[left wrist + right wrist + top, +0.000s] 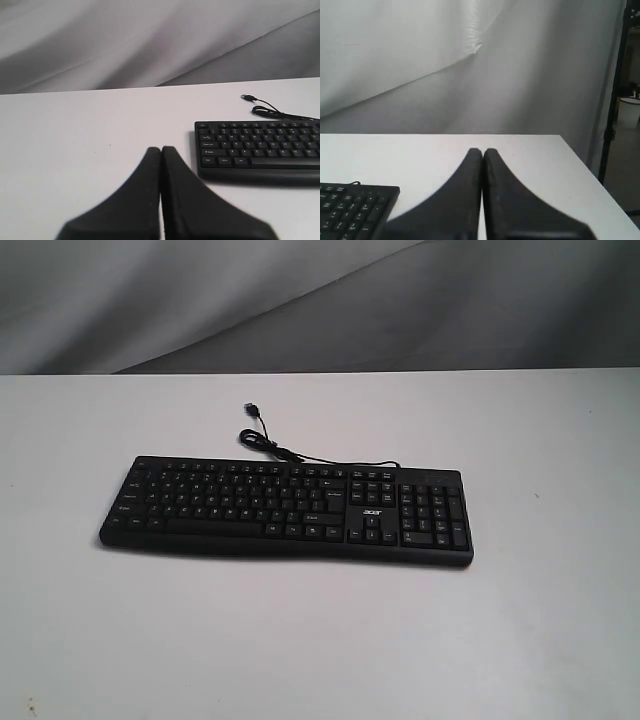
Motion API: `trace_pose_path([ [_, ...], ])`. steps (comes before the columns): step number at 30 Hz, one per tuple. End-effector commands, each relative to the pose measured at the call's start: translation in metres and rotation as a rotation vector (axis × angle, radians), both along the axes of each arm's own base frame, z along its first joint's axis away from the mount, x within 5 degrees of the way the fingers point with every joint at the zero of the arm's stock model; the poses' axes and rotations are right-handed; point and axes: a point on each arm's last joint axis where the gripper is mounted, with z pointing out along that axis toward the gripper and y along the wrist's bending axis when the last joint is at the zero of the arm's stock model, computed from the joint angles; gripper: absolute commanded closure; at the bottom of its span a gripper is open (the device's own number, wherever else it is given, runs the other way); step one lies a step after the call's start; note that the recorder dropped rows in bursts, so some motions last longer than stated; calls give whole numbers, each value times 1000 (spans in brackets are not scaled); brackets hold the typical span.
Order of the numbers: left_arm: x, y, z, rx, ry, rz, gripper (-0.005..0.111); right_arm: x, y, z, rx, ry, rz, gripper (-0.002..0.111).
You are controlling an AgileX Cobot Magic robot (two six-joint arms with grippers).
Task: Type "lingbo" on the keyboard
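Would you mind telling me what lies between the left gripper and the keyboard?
Only bare white table; the left wrist view shows the left gripper, shut, apart from the keyboard, nothing between them.

Matte black jaws, smooth, tapered — flaring bases

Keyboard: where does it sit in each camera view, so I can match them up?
Exterior view: keyboard lies whole at mid-table.
Left wrist view: one end shows beside the shut left gripper, cut by the frame.
Right wrist view: only a corner shows beside the shut right gripper.
Shared landmark: far edge of the white table against the grey cloth.
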Motion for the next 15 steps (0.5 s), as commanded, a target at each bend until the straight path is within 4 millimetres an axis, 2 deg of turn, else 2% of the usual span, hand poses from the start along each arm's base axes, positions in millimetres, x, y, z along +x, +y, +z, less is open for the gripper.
trace_pose_path([
  [1, 0, 0, -1, -5, -7, 0, 106, -1, 0, 4, -37, -55, -2, 108],
  [3, 0, 0, -1, -5, -7, 0, 106, -2, 2, 18, -153, -205, 4, 108],
  [9, 0, 0, -1, -5, -7, 0, 106, -21, 8, 56, -92, -678, 61, 108],
  [13, 0, 0, -1, -5, -7, 0, 106, -39, 9, 73, 98, -958, 165, 108],
  [15, 0, 0, -1, -5, -7, 0, 106, -37, 5, 92, 178, -921, 151, 108],
])
